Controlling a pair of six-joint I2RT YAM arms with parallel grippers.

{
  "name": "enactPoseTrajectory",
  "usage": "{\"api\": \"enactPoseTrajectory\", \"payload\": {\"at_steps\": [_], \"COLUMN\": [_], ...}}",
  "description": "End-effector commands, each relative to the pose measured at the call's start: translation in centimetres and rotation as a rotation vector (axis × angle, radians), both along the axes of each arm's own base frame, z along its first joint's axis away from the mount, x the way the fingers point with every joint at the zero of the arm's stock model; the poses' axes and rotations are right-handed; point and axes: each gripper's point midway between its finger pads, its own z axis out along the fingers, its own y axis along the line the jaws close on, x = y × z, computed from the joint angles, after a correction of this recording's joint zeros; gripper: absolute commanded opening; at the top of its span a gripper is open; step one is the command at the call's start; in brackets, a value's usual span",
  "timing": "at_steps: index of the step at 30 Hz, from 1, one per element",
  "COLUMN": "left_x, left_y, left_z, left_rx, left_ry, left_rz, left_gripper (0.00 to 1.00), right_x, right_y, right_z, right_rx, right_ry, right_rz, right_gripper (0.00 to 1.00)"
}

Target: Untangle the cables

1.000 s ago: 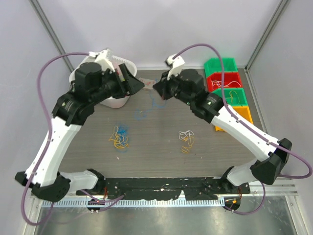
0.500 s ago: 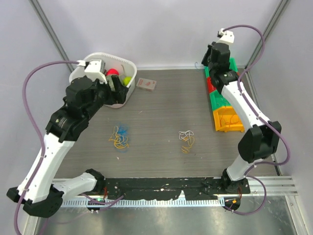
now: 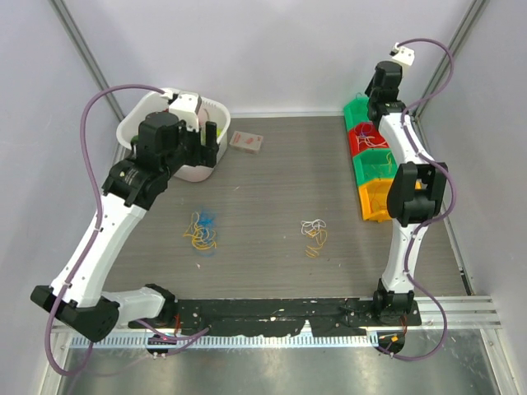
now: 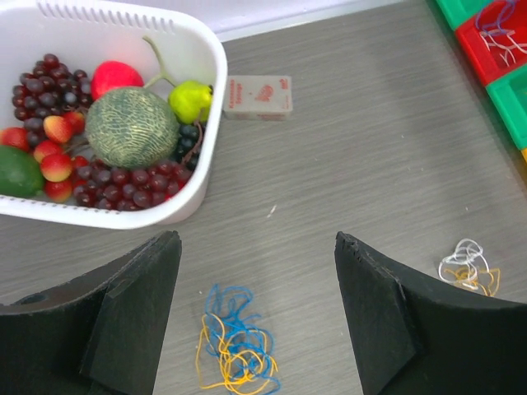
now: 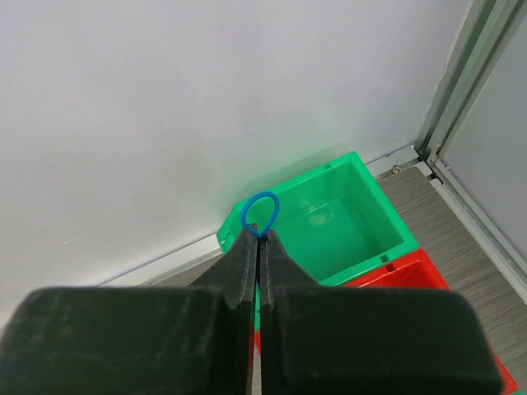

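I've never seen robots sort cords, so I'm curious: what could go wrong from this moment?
1. The right gripper pinches the thin blue cable by a small loop. It might slip free and land outside the green bin below.
2. The blue and yellow tangle lies knotted on the table, away from the open left gripper. A grab there may lift both colours together and tighten the snarl.

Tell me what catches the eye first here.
The right gripper pinches a blue cable loop above the green bin in the far right corner. At far left, a white basket brims with fruit. A blue-yellow tangle and a white-yellow tangle lie on the table.
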Motion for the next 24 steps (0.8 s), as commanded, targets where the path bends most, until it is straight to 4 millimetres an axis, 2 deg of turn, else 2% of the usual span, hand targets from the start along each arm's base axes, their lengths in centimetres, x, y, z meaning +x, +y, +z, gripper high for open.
{"api": "enactPoseTrajectory", "payload": {"at_steps": [1,3,5,7,11,13,17,18,24], "left_x": [1.5,2.1,2.5,2.8,3.1,3.2,3.4,3.4,3.2], "left_y": [0.5,0.4,0.3,0.2,0.0,0.0,-0.1,0.0,0.8], "left_z": [2.3,2.3,2.2,1.7,0.7,0.4,0.1,0.3,0.3], "left_rx": [-0.009,-0.007,-0.003,0.005,0.014,0.010,0.007,0.005,0.013], "left_ry": [-0.055,-0.055,-0.056,-0.043,-0.025,-0.018,-0.016,-0.020,-0.014], "left_rz": [-0.002,-0.001,-0.005,-0.007,-0.011,-0.014,-0.016,-0.016,0.002], "left_gripper": [0.79,0.79,0.80,0.80,0.80,0.80,0.80,0.80,0.81], "right_x": [0.6,0.5,0.2,-0.4,-1.0,-0.8,0.6,1.1,3.0], "right_y": [-0.2,-0.1,0.2,0.1,-0.1,-0.2,-0.9,-1.1,-2.0], "right_z": [5.9,6.9,8.7,11.6,13.9,13.9,11.6,10.4,7.2], "right_rx": [-0.004,0.013,0.024,0.028,0.031,0.030,0.036,0.038,0.037], "right_ry": [-0.141,-0.150,-0.176,-0.224,-0.265,-0.268,-0.248,-0.232,-0.215], "right_rz": [-0.006,0.003,0.016,0.010,0.000,-0.002,-0.035,-0.046,-0.077], "right_gripper": [0.01,0.01,0.01,0.01,0.01,0.01,0.01,0.01,0.01]}}
